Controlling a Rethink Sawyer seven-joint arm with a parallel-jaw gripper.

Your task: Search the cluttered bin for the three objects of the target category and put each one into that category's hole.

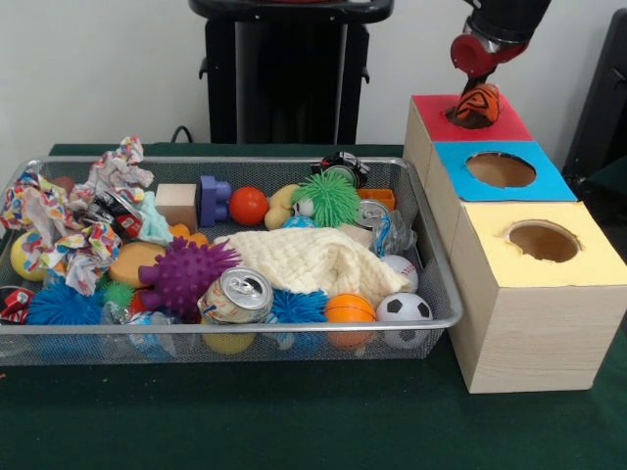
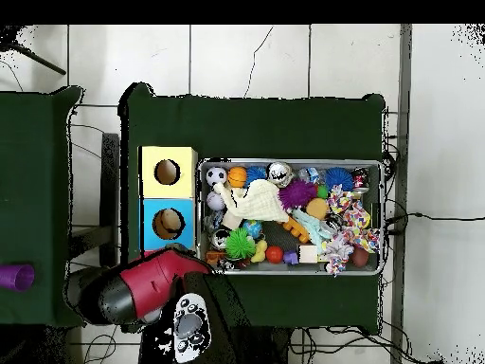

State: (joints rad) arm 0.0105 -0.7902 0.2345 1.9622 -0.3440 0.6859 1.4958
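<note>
An orange and black ball (image 1: 477,106) sits in the hole of the red box (image 1: 509,122) at the far end of the box row. My gripper (image 1: 477,84) hangs directly above it, touching or nearly touching; its tips are hidden behind the ball. In the overhead view the red arm (image 2: 152,282) covers the red box. In the wire bin (image 1: 431,257) lie an orange basketball (image 1: 350,307), a soccer ball (image 1: 404,308), a white baseball (image 1: 400,266) and a red-orange ball (image 1: 248,206).
The blue box (image 1: 500,169) and yellow box (image 1: 544,241) stand in a row beside the bin, each with a round hole. The bin also holds a cream cloth (image 1: 309,259), a drink can (image 1: 237,296), purple (image 1: 186,274) and green (image 1: 326,199) spiky balls, crumpled paper (image 1: 59,230) and blocks.
</note>
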